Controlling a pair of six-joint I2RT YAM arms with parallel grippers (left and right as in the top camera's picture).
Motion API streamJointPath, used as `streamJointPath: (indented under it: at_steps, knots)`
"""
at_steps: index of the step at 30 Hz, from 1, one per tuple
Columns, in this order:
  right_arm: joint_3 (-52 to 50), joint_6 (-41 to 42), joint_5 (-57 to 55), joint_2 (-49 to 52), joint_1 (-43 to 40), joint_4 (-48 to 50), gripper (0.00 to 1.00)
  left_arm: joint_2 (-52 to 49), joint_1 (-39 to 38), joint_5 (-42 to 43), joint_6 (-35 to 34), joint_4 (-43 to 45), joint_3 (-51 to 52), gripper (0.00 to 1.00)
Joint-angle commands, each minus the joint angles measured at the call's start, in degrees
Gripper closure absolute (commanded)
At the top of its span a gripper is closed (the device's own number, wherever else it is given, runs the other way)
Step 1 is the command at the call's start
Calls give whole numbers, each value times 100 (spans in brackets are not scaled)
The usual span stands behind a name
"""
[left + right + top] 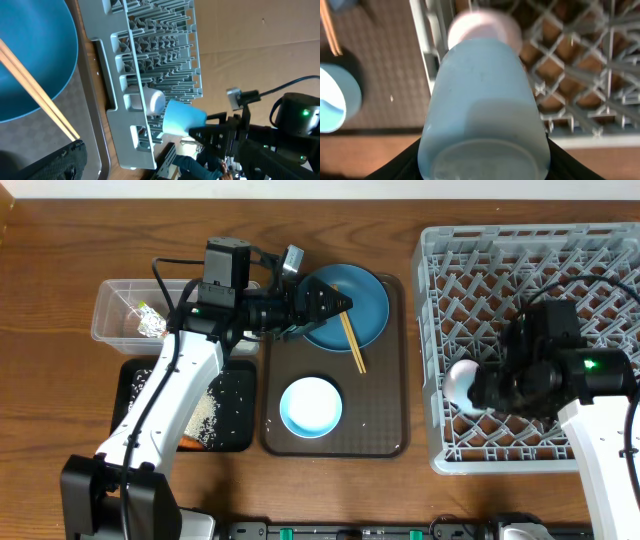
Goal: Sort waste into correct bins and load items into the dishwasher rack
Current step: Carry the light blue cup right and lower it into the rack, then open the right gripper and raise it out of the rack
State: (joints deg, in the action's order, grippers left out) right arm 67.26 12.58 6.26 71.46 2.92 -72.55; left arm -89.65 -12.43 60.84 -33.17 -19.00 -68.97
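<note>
My right gripper (pixel 485 162) is shut on the blue cup (pixel 485 100), holding it on its side over the front left part of the grey dishwasher rack (pixel 600 260). The cup's mouth points at the pink cup (pixel 482 27), which lies in the rack (pixel 580 75). In the overhead view the right gripper (pixel 495 390) hides the blue cup beside the pink cup (pixel 461 379). My left gripper (pixel 338 302) hangs open over the blue plate (pixel 365 298), holding nothing. Two chopsticks (pixel 352 346) rest on the plate's rim. The pale blue bowl (pixel 311 407) sits nearer the front.
Plate and bowl stand on a brown serving tray (pixel 385 425). At the left, a clear tub (pixel 110 305) holds a green-yellow wrapper (pixel 150 323). In front of it lies a black tray (pixel 240 435) with loose rice (pixel 215 410). The left arm crosses over both bins.
</note>
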Motion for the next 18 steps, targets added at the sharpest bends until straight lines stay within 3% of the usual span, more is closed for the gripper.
streamJointPath:
  at_steps: [1,9,18]
  knots:
    - [66,28,-48,15,-103,98,99,-20,15,-52,37,15,42,2]
    - [505,24,-221,271,-114,227,99,-20,15,-52,37,15,42,2]
    - [1991,-26,-332,1307,-114,-275,99,-20,15,-52,35,15,42,2]
